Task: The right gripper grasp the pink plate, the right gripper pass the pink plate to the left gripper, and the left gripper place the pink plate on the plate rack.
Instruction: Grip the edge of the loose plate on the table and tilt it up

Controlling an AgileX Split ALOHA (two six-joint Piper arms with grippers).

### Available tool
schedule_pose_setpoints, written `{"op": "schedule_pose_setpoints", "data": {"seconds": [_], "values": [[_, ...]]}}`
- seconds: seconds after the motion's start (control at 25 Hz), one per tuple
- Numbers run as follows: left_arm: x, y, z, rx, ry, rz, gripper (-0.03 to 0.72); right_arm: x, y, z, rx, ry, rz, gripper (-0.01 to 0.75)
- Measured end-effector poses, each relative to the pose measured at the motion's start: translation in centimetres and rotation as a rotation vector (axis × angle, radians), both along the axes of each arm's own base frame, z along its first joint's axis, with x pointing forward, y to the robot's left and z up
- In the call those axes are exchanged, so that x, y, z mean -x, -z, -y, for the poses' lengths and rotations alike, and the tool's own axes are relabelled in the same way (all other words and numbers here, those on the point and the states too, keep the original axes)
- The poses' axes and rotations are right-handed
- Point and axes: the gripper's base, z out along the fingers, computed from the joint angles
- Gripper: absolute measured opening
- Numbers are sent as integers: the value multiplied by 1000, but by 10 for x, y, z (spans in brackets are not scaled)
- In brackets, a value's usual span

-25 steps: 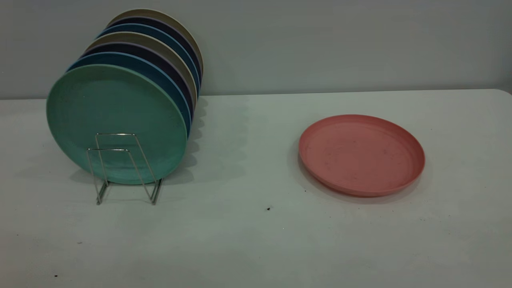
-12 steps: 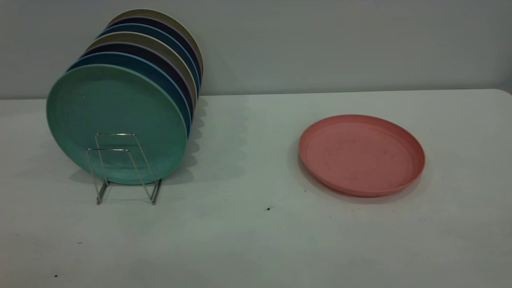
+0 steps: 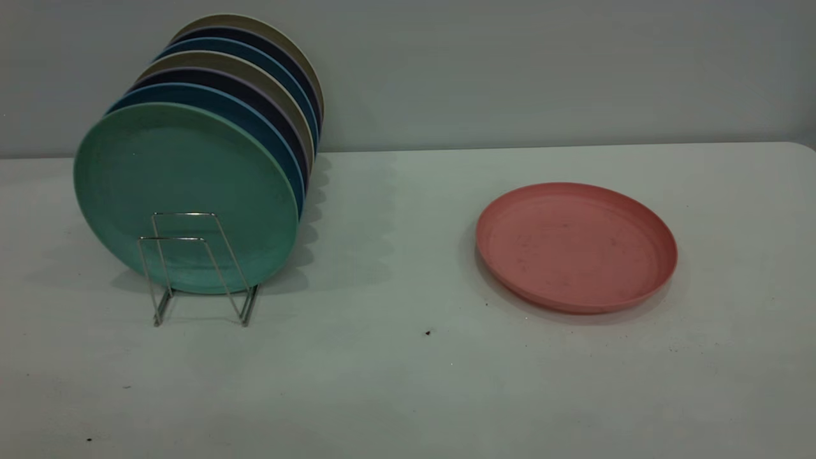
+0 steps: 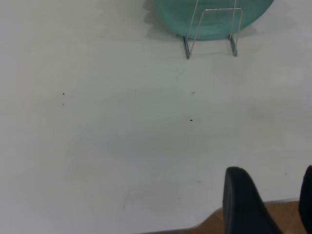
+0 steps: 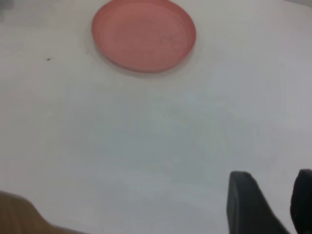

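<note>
The pink plate [image 3: 574, 245] lies flat on the white table at the right; it also shows far from the jaws in the right wrist view [image 5: 144, 34]. The plate rack [image 3: 245, 311] stands at the left, holding several upright plates, with a mint-green plate [image 3: 185, 197] at the front; its front loops show in the left wrist view [image 4: 186, 48]. Neither gripper shows in the exterior view. My left gripper [image 4: 273, 170] is open and empty above the table's near edge, well short of the rack. My right gripper [image 5: 271, 173] is open and empty, well short of the pink plate.
Behind the mint-green plate [image 4: 214, 14] stand blue, dark and beige plates [image 3: 255, 76]. A grey wall rises behind the table. The table's near edge shows in both wrist views [image 4: 170, 229], with brown floor beyond. Bare table [image 3: 395, 255] lies between rack and pink plate.
</note>
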Motion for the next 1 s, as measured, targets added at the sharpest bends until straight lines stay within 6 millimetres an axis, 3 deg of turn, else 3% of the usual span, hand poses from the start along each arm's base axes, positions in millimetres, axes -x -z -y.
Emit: {"op": "schedule_pose_setpoints", "data": {"seconds": [0.72,0.88,1.0], "values": [[0,-1,-2,-15,-12,9,309,-2,-4,0,24,-14,27,240],[-9,-12,1,21,1,75,309,-23,-17,-2,8,-18,83,262],[-30,-20,4,49,19,68,309,-49,-24,-7,-45,-24,67,300]]}}
